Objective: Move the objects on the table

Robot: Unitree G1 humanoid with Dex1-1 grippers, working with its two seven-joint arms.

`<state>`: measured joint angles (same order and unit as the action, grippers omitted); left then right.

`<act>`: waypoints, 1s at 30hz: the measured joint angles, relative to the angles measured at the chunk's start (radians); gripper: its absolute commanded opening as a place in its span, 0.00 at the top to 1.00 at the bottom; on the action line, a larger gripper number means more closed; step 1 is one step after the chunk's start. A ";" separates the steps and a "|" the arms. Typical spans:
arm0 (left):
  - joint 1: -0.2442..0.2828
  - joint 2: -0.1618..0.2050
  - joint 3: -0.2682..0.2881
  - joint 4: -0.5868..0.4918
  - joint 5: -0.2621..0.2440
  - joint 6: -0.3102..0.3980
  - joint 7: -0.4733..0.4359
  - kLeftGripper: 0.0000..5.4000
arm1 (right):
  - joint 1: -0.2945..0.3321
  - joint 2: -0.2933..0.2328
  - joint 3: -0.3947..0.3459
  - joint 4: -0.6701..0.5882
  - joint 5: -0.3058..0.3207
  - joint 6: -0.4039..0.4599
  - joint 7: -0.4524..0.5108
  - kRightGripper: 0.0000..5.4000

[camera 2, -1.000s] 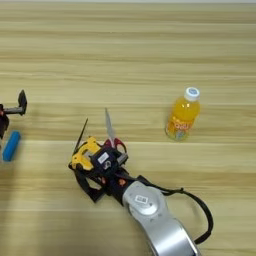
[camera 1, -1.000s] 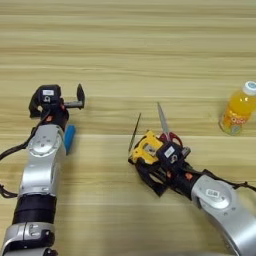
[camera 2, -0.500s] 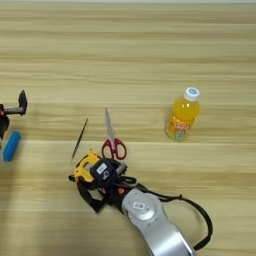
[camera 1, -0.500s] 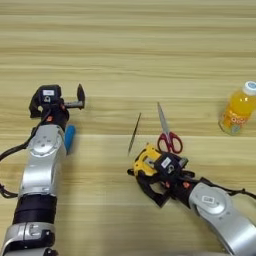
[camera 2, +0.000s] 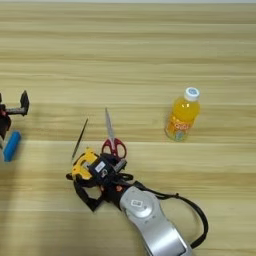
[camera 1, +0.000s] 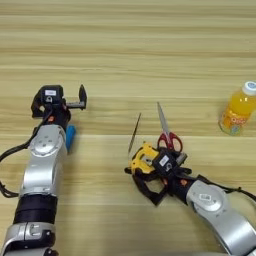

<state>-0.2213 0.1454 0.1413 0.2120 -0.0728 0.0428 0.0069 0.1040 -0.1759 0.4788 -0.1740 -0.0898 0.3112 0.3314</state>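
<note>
— Objects on the bench (camera 1: pixel 125 55): what lies at the nine o'clock side?

— Left pincer (camera 1: pixel 59 102) sits there at the end of a silver arm, its two black fingers spread apart with nothing between them. Just beside that arm, at its three o'clock, lies the small blue piece (camera 1: pixel 70 138), flat on the wood.

— And toward the middle?

— A thin dark stick (camera 1: pixel 134 132) lies slanted, its upper end toward one o'clock. At its three o'clock are the red-handled scissors (camera 1: pixel 168 132), blades shut and pointing to eleven o'clock, handles nearest the robot. Just at five o'clock from the stick's lower end is the yellow-black tape measure (camera 1: pixel 143 161).

— Is the right pincer (camera 1: pixel 159 166) holding it?

— It lies against the tape measure and looks clamped on the case, though the fingers are partly hidden behind it. The scissor handles are just beside the pincer at twelve o'clock.

— Anything at three o'clock?

— The small orange-drink bottle (camera 2: pixel 182 115) stands upright, white cap on, well apart from the rest.
</note>
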 measured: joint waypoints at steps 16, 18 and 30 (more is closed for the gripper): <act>-0.005 0.002 -0.016 0.045 0.001 -0.105 -0.066 0.00 | 0.012 0.028 -0.116 -0.144 0.128 -0.147 0.027 0.01; -0.006 0.002 -0.027 0.050 0.011 -0.120 -0.066 0.00 | 0.000 0.034 -0.151 -0.143 0.136 -0.151 0.011 0.01; -0.008 -0.005 -0.064 0.104 0.066 -0.187 -0.052 0.00 | -0.141 0.069 -0.362 0.069 0.158 -0.196 -0.105 0.01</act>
<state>-0.2291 0.1402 0.0770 0.3161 -0.0066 -0.1442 -0.0452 -0.0374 -0.1073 0.1171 -0.1046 0.0686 0.1156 0.2268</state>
